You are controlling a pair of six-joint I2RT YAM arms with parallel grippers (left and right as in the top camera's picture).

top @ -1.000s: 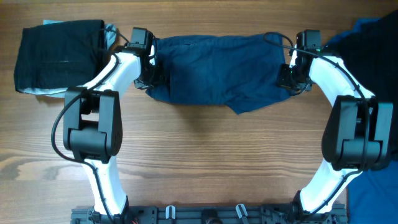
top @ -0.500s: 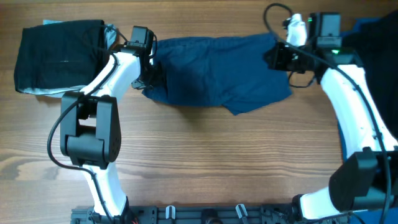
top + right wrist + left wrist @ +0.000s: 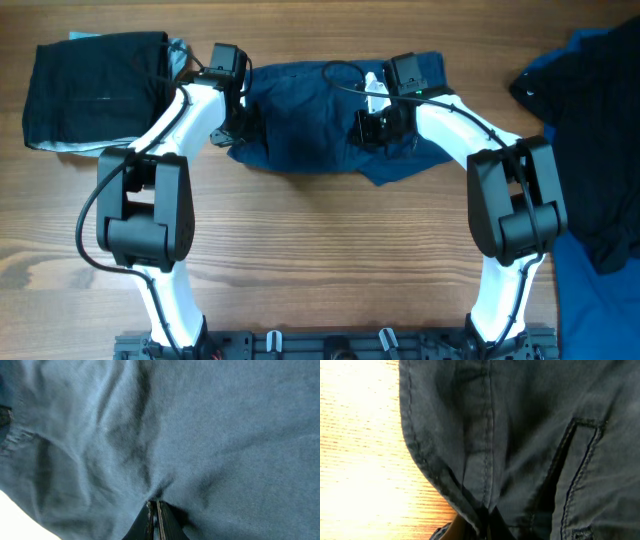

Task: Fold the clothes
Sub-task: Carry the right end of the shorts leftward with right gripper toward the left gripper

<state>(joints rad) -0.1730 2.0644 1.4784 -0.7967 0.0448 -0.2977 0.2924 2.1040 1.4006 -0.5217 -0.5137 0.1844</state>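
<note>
**Navy garment spread at the far centre**

The clothes [image 3: 300, 120] are lying rumpled across the far middle of the desk [image 3: 320, 260], stretching left to right. The dark navy-blue cloth is showing stitched seams and a slit pocket [image 3: 570, 460] near its left edge, and is creasing softly around its middle.

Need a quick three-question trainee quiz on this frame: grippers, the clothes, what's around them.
1. True or false: the right gripper hangs open over bare wood, clear of the navy shorts.
2. Where does the folded black garment lie?
A) to the left of the left gripper, off the shorts
B) between the two grippers
C) draped over the right arm
3. Fill in: the left wrist view shows a stitched ____ opening in the shorts.

Key:
1. False; it is shut on the shorts' fabric.
2. A
3. pocket
</note>
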